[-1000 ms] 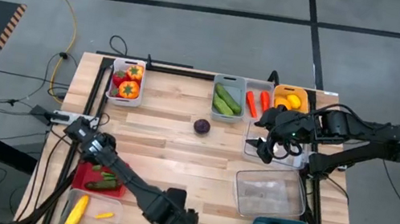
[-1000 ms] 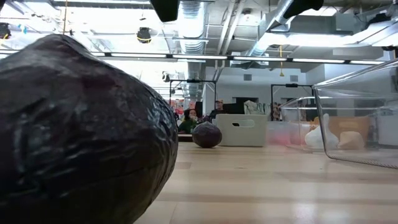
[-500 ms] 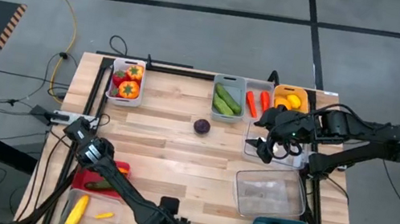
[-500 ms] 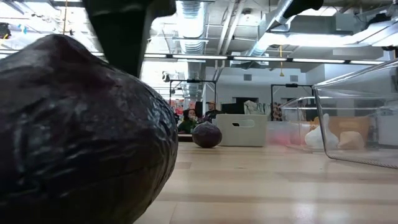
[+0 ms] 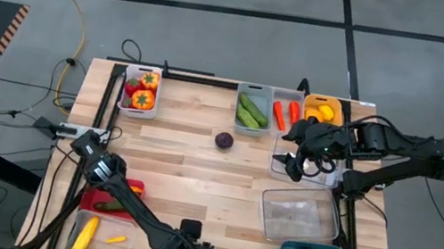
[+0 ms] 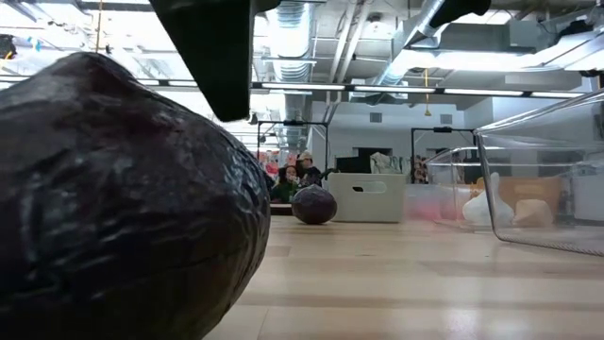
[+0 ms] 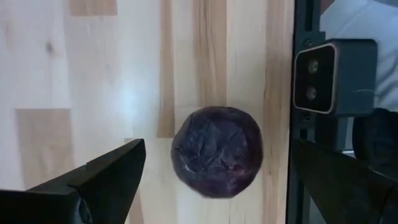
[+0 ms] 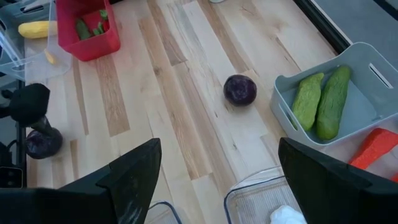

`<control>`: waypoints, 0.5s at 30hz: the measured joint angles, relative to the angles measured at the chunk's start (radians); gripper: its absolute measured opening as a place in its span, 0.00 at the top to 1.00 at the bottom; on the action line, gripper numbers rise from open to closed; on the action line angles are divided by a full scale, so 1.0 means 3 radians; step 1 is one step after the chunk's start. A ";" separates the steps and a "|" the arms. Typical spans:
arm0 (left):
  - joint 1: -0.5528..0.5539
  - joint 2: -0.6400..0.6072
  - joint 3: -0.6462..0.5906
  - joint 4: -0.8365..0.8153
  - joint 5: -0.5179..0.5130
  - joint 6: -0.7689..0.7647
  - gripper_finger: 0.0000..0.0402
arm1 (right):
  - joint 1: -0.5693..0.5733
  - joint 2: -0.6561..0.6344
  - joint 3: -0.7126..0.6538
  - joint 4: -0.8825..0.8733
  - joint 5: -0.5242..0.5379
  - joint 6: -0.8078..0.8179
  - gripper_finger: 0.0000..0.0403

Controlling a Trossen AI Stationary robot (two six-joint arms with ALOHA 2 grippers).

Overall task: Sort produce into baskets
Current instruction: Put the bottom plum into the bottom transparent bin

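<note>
Left wrist view is filled by a purple round [image 7: 217, 151] lying on the bare wood at the near table edge, framed between the wide-spread fingers of the left gripper [image 7: 214, 186], with nothing touched or held yet. Compared with a second ago, the left arm has been brought down over this round, and a dark finger is now seen dropping in above it in the low view, so a pickup looks like what's being set up. Its grasp hasn't been made though, so the round still counts as unsorted. A second purple round [image 5: 224, 140] is left out mid-table, close to the grey cucumber basket. Farther back, the right gripper [image 5: 295, 165] is parked with fingers spread wide over the clear basket [image 5: 277, 165] beside the grey cucumber basket [image 5: 250, 126], unchanged and holding nothing.
</note>
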 joint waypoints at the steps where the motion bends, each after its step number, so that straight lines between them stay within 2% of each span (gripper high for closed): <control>1: -0.0006 0.0014 -0.0001 -0.0005 0.0002 -0.0017 0.02 | -0.0001 0.0000 0.0000 0.0000 0.0000 0.0000 0.13; 15: -0.0025 0.0331 -0.0011 -0.0059 -0.0071 0.0093 0.02 | 0.0000 -0.0001 -0.0003 -0.0022 -0.0007 0.0000 0.13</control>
